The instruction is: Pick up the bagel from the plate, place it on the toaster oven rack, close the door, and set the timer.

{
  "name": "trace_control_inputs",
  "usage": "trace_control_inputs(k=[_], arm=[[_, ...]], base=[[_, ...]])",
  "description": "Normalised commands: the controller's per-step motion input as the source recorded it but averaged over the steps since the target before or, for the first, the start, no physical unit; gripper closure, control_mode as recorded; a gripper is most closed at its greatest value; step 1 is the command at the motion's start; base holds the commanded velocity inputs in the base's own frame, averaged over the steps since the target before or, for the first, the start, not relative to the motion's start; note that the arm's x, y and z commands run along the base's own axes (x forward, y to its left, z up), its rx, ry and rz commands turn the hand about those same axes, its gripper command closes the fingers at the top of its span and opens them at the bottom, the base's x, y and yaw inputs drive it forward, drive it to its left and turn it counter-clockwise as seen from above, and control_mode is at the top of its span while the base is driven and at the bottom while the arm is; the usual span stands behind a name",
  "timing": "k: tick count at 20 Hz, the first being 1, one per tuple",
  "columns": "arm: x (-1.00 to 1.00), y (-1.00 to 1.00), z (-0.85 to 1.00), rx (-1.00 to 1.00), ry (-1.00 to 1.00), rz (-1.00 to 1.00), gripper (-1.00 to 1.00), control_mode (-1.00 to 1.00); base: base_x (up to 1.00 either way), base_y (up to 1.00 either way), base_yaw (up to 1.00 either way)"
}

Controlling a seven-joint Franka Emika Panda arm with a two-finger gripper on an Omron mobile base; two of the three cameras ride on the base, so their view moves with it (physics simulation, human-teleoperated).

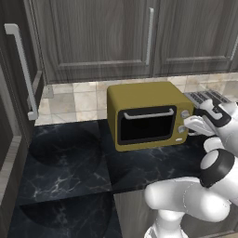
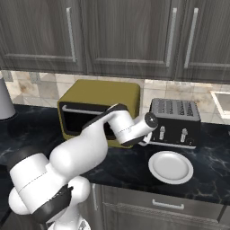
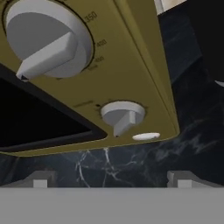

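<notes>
The claw (image 3: 112,180) stands with its 2 jaws wide apart and nothing between them, hovering close in front of the right-hand control strip of the toaster oven (image 1: 139,100). The door (image 1: 146,125) is shut flush against the yellow body, and the plate (image 2: 170,167) on the counter beside the black toaster (image 2: 175,121) lies bare, so the bagel is most likely already inside, though the dark glass hides it. What is left appears to be the timer. In the hand view 2 silver knobs face the claw: the big upper knob (image 3: 48,41), with temperature figures beside it, lies well above and off to one side of the jaws' gap, while the lower knob (image 3: 123,116) sits straight ahead, just above the gap's middle. Its raised grip bar runs steeply across the line between the fingertips (image 3: 40,180), so the hand would probably mainly need to advance to straddle it.
</notes>
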Motion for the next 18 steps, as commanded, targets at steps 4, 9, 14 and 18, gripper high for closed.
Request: trace_control_inputs(k=[4,9,14,18], arm=[[0.06,0.12,0.0,0.0,0.0,0.0,-1.0,-1.0],[0.02,0.12,-0.02,0.0,0.0,0.0,-1.0,-1.0],[0.14,0.07,-0.01,0.0,0.0,0.0,-1.0,-1.0],[0.21,0.0,-0.1,0.0,0.0,0.0,-1.0,-1.0]], base=[[0.0,0.0,0.0],[0.0,0.0,0.0],[0.0,0.0,0.0],[0.0,0.0,0.0]])
